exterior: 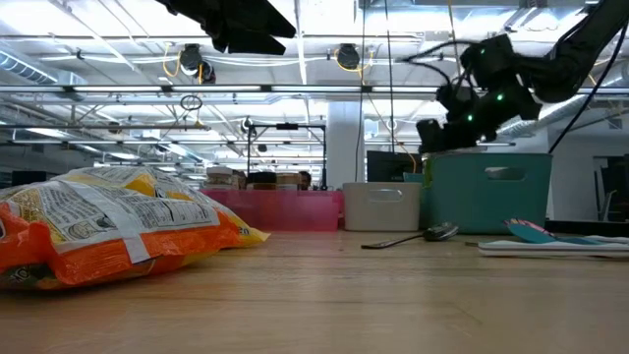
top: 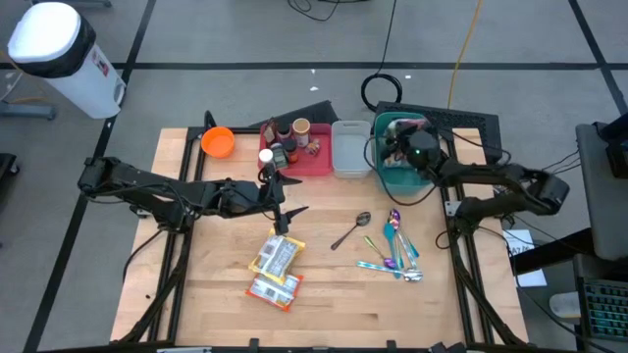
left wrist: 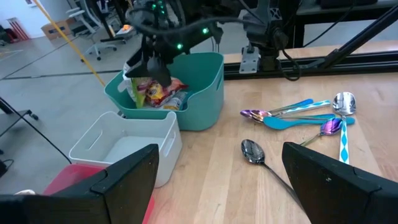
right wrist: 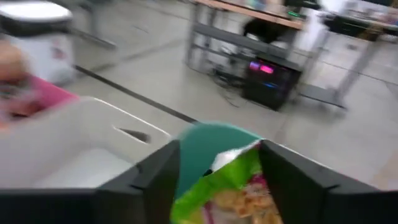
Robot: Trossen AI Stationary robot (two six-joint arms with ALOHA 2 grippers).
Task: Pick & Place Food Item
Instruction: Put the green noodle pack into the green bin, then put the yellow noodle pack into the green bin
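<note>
A teal bin stands at the table's far right, with snack packets inside. My right gripper hovers over the bin, its fingers apart, and a green snack bag sits between them. Two more food packets, one yellow and one orange, lie flat near the middle of the table. In the low view the orange packet fills the left foreground. My left gripper stays open above the table just beyond the yellow packet, with nothing between its fingers. My right gripper has a finger on either side of the green bag's upper end; whether the fingers touch it, I cannot tell. It comes in over the bin from the table's right, pointing slightly down. The bag's lower part sits inside the teal bin.
A white bin and a red tray with small bottles stand left of the teal bin. An orange bowl sits at the far left. A metal spoon and several coloured spoons lie on the table's right half.
</note>
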